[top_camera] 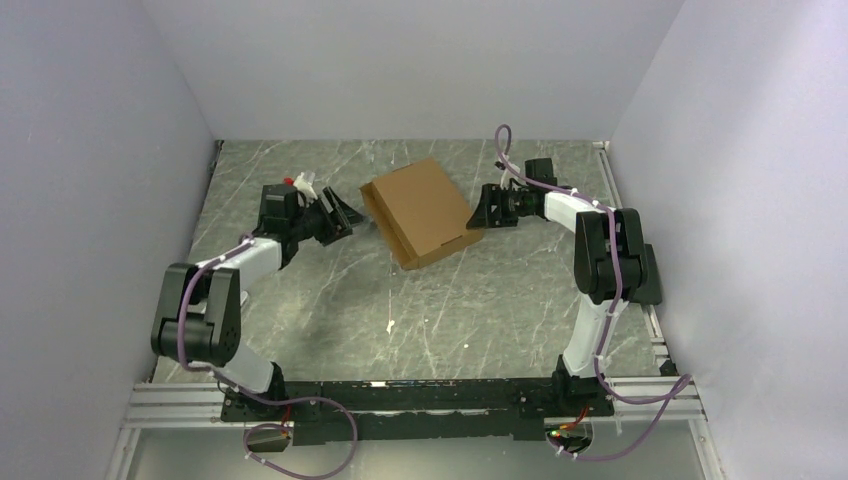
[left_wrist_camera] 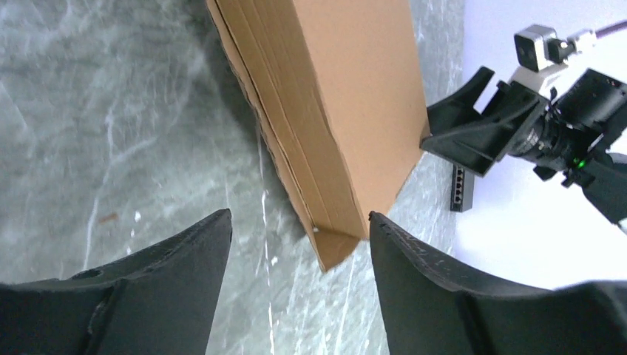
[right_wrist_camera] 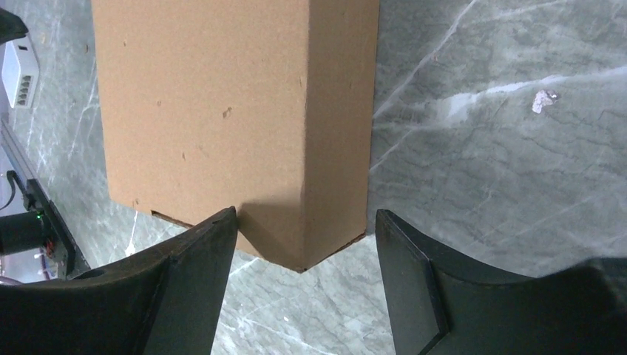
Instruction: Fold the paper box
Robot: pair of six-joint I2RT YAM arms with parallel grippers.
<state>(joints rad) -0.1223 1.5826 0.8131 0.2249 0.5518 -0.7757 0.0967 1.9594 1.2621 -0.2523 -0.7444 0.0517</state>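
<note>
Risk: box (top_camera: pixel 425 205) flap popping open w/ L gripper (left_wrist_camera: pixel 299 218) & R gripper (right_wrist_camera: pixel 307 214) both spread, gripping nothing; corner betw. R jaws, may snag.

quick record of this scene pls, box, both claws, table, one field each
box: brown cardboard, left side still open, lying between the two arms
left claw: open, facing the box's left side, holding nothing
right claw: open, at the box's right corner, no grip visible
table: grey marbled top, box rests on it
</note>
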